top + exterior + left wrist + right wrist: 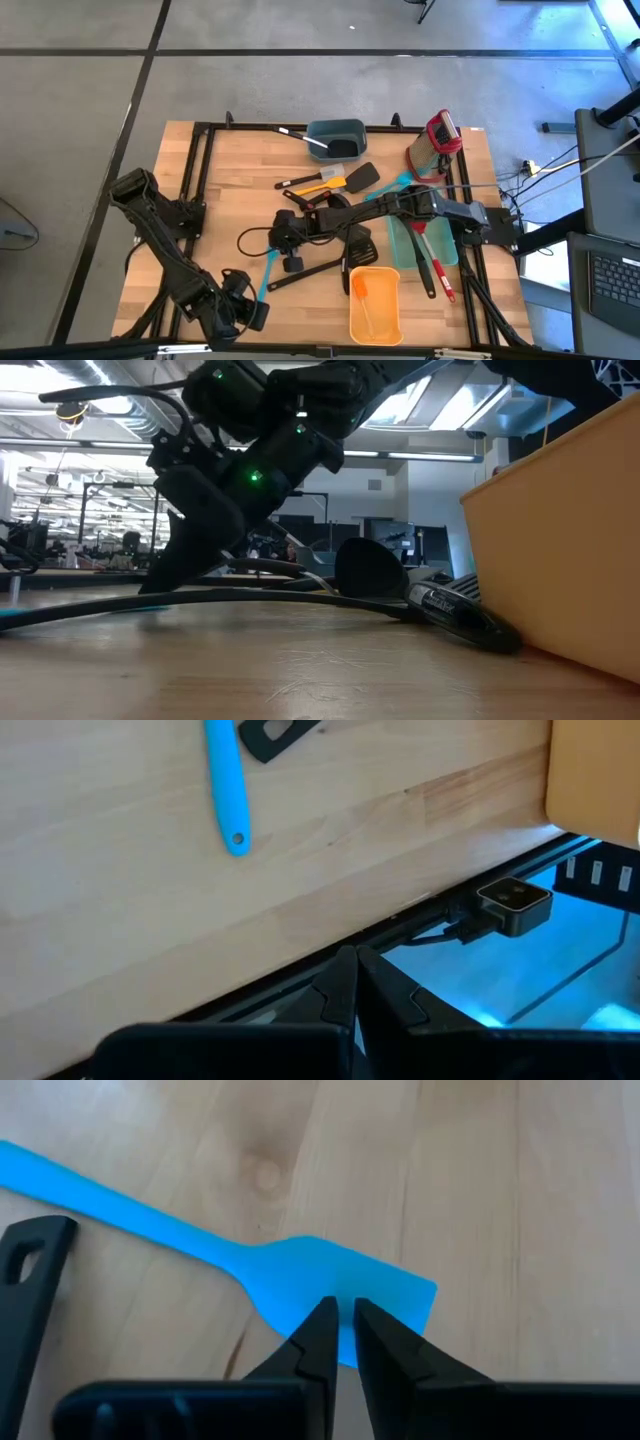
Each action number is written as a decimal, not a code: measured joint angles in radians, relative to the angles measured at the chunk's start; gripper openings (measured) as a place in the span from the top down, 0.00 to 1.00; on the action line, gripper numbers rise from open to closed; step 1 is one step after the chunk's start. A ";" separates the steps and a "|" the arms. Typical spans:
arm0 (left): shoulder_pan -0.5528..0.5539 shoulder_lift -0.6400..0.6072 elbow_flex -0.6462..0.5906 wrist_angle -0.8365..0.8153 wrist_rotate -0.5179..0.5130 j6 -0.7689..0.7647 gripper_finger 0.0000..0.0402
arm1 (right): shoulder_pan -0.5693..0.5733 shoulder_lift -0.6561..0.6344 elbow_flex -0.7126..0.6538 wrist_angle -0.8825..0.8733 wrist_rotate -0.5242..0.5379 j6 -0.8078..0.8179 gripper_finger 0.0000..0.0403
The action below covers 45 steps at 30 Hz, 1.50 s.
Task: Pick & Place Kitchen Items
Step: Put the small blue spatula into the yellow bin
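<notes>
Clearly the teal spatula (300, 1280) is what we are working on: it lies flat on the worktop (220, 170) a little left of centre in the high view, and the right hand (342, 1342) has its fingers nearly together over the edge of the blade, pinching it or about to; we cannot tell whether it is gripped. We judge the spatula light, with a thin, bendy, rather slick blade that would flop and slide, so the stiffer neck where blade meets handle looks the surer hold. The left hand (355, 990) is shut on nothing at the lower left of the high view, parked at the worktop's near edge. Counting there: one grey-blue bin (337, 139) at the top, one orange bin (374, 302) at the bottom, one boxy, red-topped grater-like item (443, 133) at upper right, and roughly ten long-handled utensils, several hidden under the arm, so that count is loose.
</notes>
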 joint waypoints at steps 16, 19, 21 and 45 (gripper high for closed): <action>0.044 0.000 0.000 -0.146 -0.024 -0.006 1.00 | 0.019 -0.001 -0.003 -0.066 0.015 0.059 0.90; 0.058 0.000 0.000 -0.145 -0.027 -0.007 0.99 | 0.025 -0.001 -0.004 -0.069 0.020 0.071 0.90; 0.065 0.000 0.000 -0.148 -0.039 -0.010 0.99 | 0.026 -0.001 -0.004 -0.068 0.020 0.080 0.90; 0.137 0.089 -0.128 0.109 -0.092 0.000 0.53 | 0.027 0.016 -0.002 -0.068 0.016 0.141 0.90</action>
